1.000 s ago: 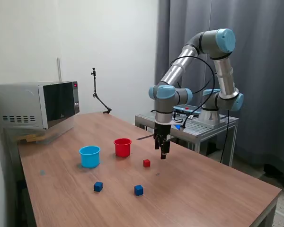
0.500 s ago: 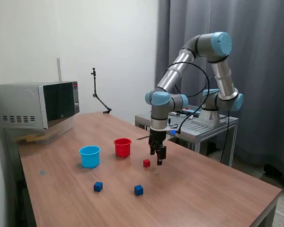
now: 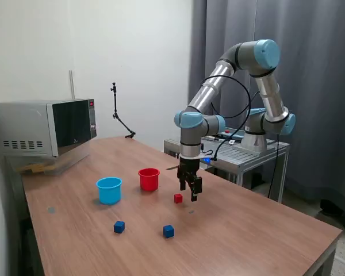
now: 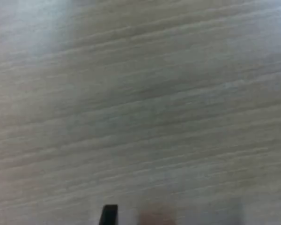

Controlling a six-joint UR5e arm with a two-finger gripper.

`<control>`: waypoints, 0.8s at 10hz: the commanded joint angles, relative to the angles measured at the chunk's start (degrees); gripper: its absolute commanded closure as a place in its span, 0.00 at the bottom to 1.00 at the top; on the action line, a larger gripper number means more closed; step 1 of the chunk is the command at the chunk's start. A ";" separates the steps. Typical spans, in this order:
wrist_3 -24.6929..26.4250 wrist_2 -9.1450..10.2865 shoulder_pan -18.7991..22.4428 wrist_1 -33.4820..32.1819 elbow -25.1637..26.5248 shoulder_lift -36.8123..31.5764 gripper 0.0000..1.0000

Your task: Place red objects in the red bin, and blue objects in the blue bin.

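In the exterior view my gripper (image 3: 189,193) hangs just above the table, close to the right of a tiny red cube (image 3: 178,198). Only one red cube shows. The wrist view shows my fingertips (image 4: 108,214) wide apart, so the gripper (image 4: 198,216) is open, with a blurred reddish patch (image 4: 157,217) between them at the frame edge. The red bin (image 3: 149,179) stands left of the gripper, and the light blue bin (image 3: 109,190) stands left of that. Two dark blue cubes (image 3: 119,227) (image 3: 168,231) lie nearer the front of the table.
A microwave (image 3: 43,127) stands at the table's far left. A thin black stand (image 3: 119,118) rises at the back edge. A metal cart (image 3: 230,154) holding the arm's base is behind the table. The wooden table (image 3: 247,230) stretches to the exterior view's right.
The gripper has moved to the exterior view's left and down, ending close beside the red cube. The cubes and bins have not moved.
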 commanded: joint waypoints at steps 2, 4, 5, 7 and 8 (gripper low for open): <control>-2.76 0.91 -1.11 -1.59 0.33 0.34 0.00; -3.37 0.91 -1.46 -1.77 -0.02 0.95 0.00; -3.90 0.91 -1.46 -1.95 -0.46 1.04 0.00; -4.43 0.99 -1.64 -2.13 -1.43 1.48 0.00; -4.61 1.00 -1.64 -2.21 -1.95 2.18 0.00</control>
